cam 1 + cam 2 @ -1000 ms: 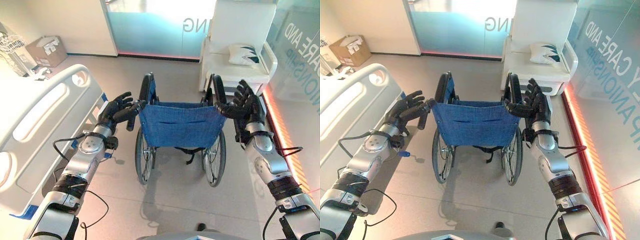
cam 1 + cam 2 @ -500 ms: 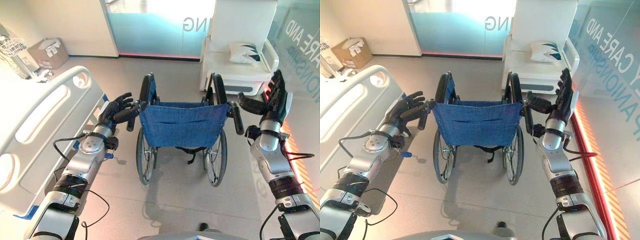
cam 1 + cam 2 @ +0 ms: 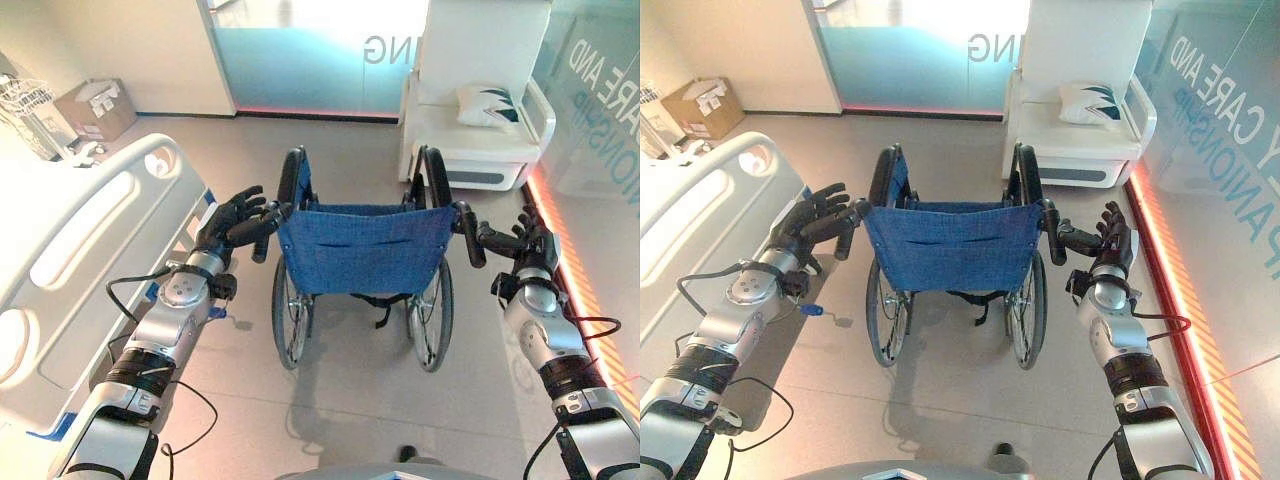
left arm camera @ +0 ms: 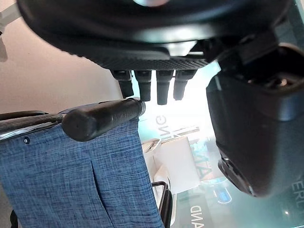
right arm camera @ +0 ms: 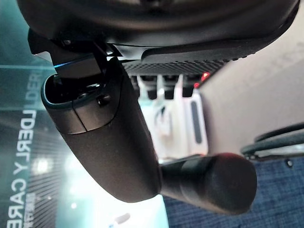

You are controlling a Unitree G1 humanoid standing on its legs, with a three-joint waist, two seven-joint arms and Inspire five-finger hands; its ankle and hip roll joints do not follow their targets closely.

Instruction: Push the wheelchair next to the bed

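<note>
The wheelchair (image 3: 365, 248), with a blue cloth back and black wheels, stands in the middle of the floor facing away from me. My left hand (image 3: 232, 222) is at its left push handle (image 3: 262, 240). In the left wrist view that handle (image 4: 102, 118) lies just past the straight fingers (image 4: 149, 83), and the hand is open. My right hand (image 3: 528, 245) hovers open just right of the right push handle (image 3: 468, 232), its thumb (image 5: 109, 142) pointing at the handle's end (image 5: 213, 183). The white bed (image 3: 90, 230) runs along the left.
A white armchair (image 3: 480, 130) with a pillow stands behind the wheelchair at the right. A glass wall with a red light strip (image 3: 565, 260) runs along the right. A cardboard box (image 3: 95, 105) sits at the far left. Open floor lies between wheelchair and bed.
My right hand left the right handle, swung up and outward, and has now come down beside the handle's end. The left hand and the wheelchair have stayed put.
</note>
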